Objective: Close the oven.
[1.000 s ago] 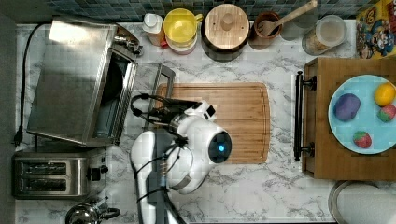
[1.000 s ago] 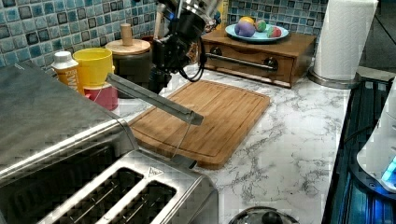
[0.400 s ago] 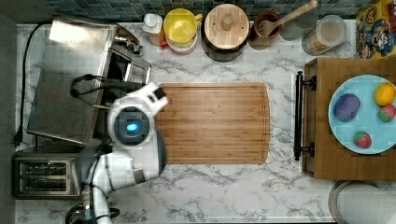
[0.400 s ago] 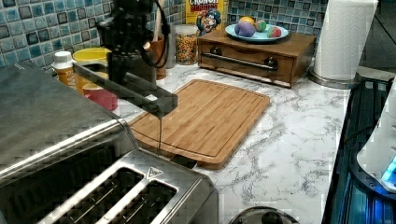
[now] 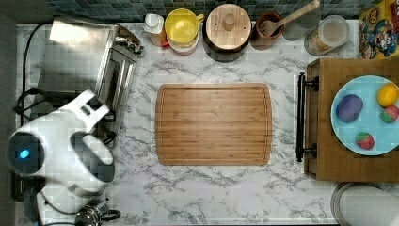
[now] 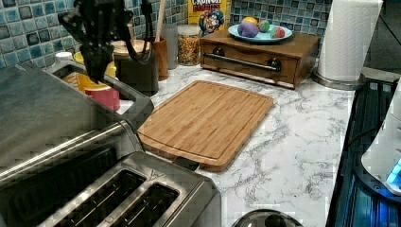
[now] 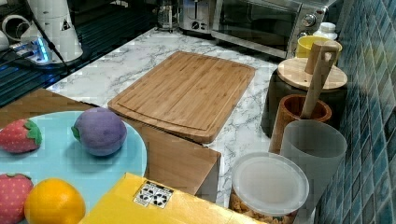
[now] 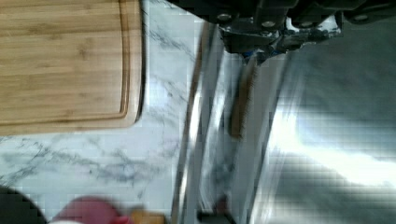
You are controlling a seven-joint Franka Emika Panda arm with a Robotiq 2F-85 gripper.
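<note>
Brushed steel, the oven (image 5: 77, 68) sits at the worktop's (image 5: 211, 193) back corner on the top view's left, its door nearly shut. The tool (image 6: 97, 71) hangs directly over the door's upper edge. Whether its fingers are apart or together I cannot tell.

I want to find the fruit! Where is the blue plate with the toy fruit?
The round light-blue plate sits on the wooden box with the black bar handle, at the top view's right edge, right of the bamboo cutting board.

Cereal box (image 6: 204, 13) — top word reads "CRUNCH".
</note>
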